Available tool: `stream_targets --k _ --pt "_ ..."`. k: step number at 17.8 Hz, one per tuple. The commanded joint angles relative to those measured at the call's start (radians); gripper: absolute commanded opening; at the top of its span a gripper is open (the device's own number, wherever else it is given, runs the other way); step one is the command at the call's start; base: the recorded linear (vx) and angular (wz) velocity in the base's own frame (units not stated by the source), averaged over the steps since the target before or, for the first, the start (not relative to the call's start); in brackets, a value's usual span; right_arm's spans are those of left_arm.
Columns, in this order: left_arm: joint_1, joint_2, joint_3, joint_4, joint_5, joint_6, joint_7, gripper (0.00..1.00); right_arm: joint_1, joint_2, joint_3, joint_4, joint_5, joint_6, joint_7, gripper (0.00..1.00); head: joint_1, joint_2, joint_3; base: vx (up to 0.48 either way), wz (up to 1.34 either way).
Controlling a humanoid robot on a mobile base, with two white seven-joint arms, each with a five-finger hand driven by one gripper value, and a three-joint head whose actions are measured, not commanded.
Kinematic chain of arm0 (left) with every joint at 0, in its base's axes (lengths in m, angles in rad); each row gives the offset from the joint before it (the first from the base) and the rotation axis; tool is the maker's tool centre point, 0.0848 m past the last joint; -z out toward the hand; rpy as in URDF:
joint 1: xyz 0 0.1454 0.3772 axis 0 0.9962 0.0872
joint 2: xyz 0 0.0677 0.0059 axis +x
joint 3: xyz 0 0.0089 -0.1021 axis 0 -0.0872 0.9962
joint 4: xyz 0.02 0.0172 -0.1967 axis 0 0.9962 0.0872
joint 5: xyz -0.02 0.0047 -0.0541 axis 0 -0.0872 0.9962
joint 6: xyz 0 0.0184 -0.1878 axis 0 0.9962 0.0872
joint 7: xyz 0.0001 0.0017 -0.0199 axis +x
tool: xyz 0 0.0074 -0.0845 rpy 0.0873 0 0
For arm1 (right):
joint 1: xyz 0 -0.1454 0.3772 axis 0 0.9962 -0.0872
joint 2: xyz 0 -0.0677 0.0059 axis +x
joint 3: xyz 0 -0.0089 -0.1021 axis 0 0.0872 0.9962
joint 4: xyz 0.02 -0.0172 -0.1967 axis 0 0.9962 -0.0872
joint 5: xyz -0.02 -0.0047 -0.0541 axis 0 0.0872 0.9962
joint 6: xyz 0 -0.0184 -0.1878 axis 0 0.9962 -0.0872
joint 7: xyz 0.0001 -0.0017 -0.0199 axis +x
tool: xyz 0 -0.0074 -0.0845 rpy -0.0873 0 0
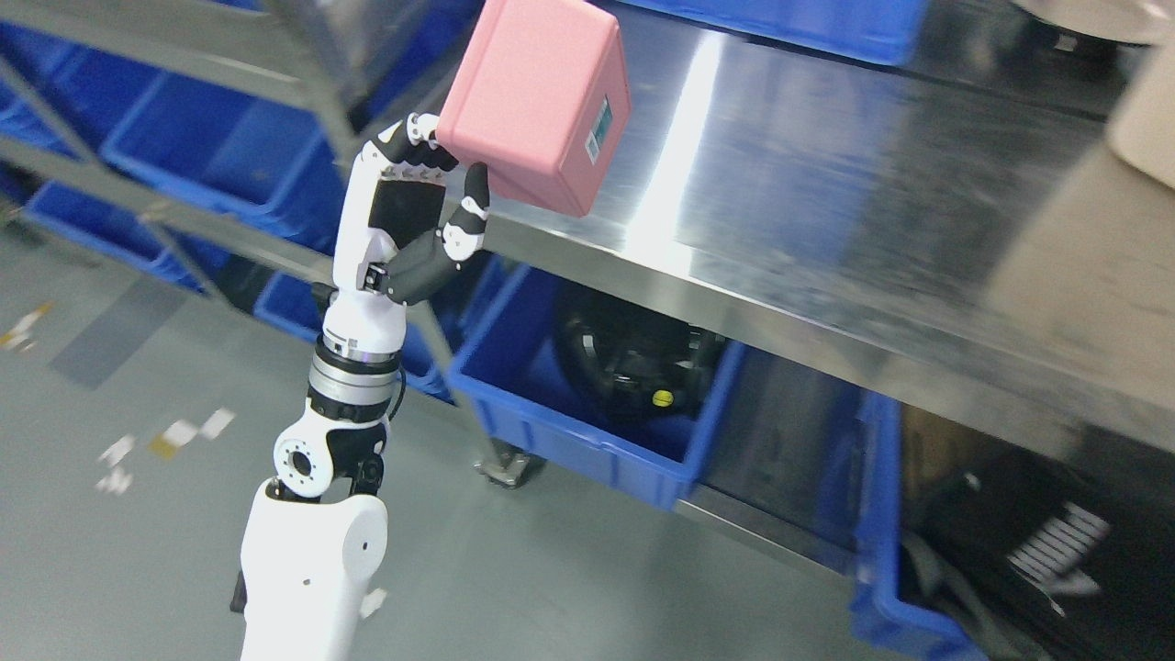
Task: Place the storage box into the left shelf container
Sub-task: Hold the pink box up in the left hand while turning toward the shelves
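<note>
While the left hand (418, 207) grips the pink storage box (535, 101) from below and at its left side, fingers and thumb pressed to it, the box is held tilted in the air above the front edge of the steel bench (826, 184). Blue shelf containers (211, 156) sit on the rack at left, apart from the box.

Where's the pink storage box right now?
In the head view, the pink plastic storage box is upper centre-left, held in the left hand at the steel table's near edge, above a blue bin.
</note>
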Motion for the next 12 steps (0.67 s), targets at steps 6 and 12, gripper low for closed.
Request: stream_targets --k 6,12 --pt "0.212 0.015 -0.092 -0.126 0.006 -0.083 -0.006 0.02 0.009 -0.017 -0.005 -0.017 0.002 -0.001 0.003 1.0 0.0 0.0 0.0 0.25 1.71" --pt "0.263 0.015 -0.075 -0.126 0.006 -0.108 -0.006 0.02 0.009 -0.017 -0.005 -0.017 0.002 -0.001 0.003 1.0 0.0 0.0 0.0 0.32 1.19"
